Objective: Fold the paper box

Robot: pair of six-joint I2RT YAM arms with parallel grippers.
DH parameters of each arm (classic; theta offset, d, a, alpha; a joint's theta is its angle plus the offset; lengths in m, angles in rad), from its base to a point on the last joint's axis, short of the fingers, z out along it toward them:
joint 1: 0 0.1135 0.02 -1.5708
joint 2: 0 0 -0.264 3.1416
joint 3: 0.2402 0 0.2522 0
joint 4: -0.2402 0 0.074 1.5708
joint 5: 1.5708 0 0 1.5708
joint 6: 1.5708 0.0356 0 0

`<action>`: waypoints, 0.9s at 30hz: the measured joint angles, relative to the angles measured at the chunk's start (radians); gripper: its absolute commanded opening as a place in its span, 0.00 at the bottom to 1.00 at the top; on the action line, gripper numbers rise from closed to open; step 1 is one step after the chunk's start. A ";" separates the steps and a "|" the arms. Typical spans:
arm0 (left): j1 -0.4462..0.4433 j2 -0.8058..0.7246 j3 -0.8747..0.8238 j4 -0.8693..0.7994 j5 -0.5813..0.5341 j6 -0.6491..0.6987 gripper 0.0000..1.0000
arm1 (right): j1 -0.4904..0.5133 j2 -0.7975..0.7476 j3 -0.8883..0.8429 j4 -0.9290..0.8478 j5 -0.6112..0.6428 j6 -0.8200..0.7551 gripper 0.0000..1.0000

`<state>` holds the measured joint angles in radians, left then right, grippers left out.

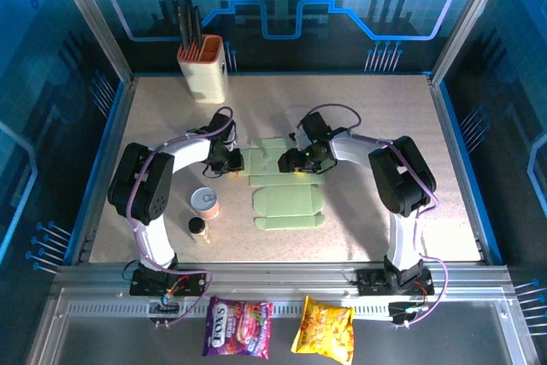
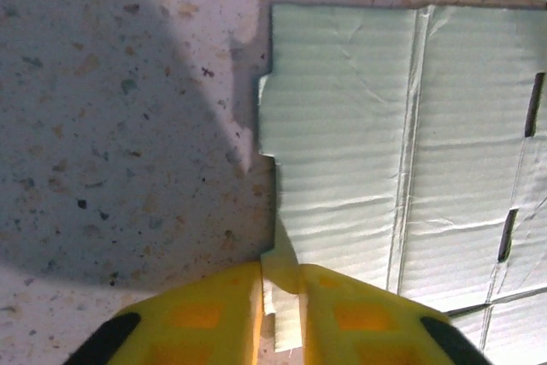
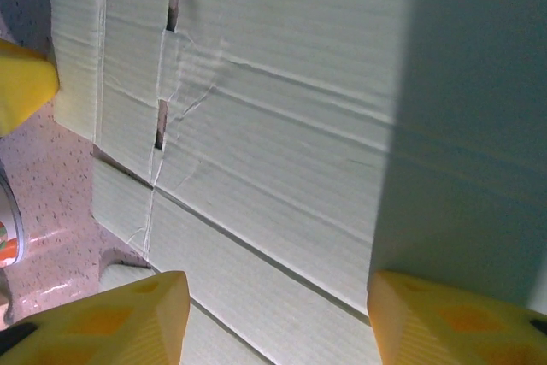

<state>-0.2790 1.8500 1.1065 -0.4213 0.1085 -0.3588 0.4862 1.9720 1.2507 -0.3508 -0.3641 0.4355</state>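
Observation:
The paper box (image 1: 286, 194) lies as a flat, creased pale green sheet in the middle of the table. My left gripper (image 1: 232, 162) is at the sheet's left edge. In the left wrist view its yellow fingers (image 2: 214, 314) are slightly open around a small flap at the edge of the paper box (image 2: 342, 126). My right gripper (image 1: 295, 162) hovers over the sheet's upper part. Its jaws (image 3: 278, 314) stand wide apart over the creased panels of the paper box (image 3: 282, 108) with nothing pinched. A shaded panel runs down the right side, above the right finger (image 3: 444, 314).
A beige orange-rimmed utensil holder (image 1: 203, 66) stands at the back left. A small can (image 1: 205, 203) and a little bottle (image 1: 198, 228) sit left of the sheet. Two snack bags (image 1: 238, 326) (image 1: 325, 329) lie on the near rail.

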 measured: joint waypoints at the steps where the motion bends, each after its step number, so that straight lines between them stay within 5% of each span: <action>1: -0.003 -0.006 0.000 -0.001 -0.004 0.002 0.34 | 0.000 0.000 0.001 -0.001 0.002 -0.003 0.59; 10: 0.003 -0.196 -0.006 -0.095 -0.037 -0.010 0.38 | 0.000 -0.049 0.002 -0.039 0.016 -0.007 0.60; 27: -0.049 -0.243 -0.145 0.065 0.193 -0.225 0.47 | 0.009 -0.086 -0.015 -0.042 -0.082 0.018 0.53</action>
<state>-0.3279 1.6073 0.9619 -0.3561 0.3012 -0.5835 0.4950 1.8862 1.2358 -0.3923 -0.4458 0.4530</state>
